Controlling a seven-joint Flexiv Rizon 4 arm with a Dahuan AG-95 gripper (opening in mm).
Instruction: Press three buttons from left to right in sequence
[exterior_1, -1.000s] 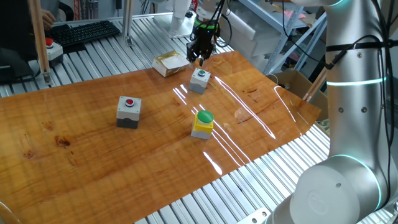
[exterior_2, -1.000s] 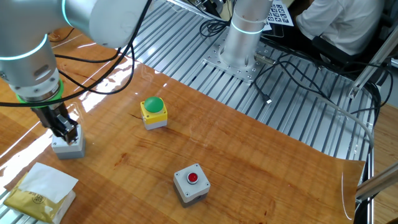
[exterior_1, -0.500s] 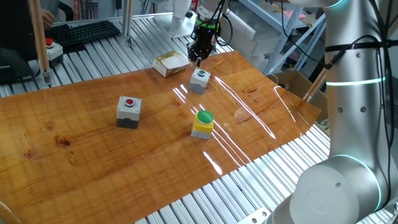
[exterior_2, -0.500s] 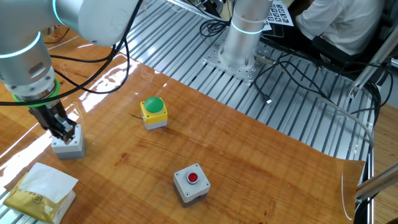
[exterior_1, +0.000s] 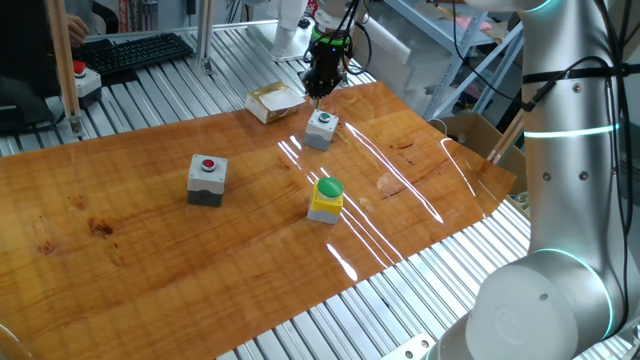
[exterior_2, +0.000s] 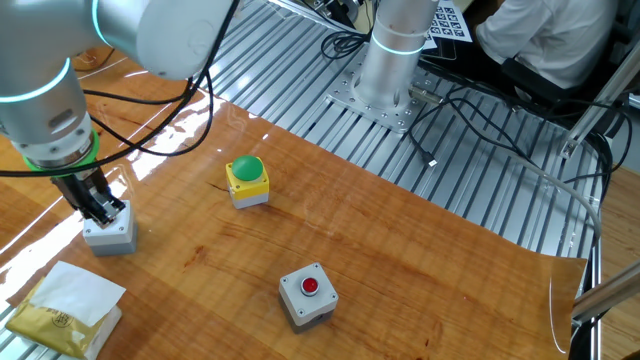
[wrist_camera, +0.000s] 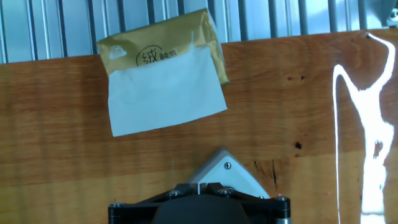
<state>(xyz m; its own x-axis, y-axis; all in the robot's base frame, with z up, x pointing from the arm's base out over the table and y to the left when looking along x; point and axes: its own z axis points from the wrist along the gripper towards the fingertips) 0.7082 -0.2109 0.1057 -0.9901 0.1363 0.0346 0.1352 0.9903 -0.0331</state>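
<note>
The claw (exterior_1: 318, 95) hangs just above the grey box with the small green button (exterior_1: 321, 128), which sits directly under its tips; whether the fingers are parted cannot be told, and it grips nothing. The yellow box with the green dome (exterior_1: 326, 198) and the grey box with the red button (exterior_1: 206, 179) lie well off beyond it. This looks like the third press; if unfinished, a straight descent follows.
</note>
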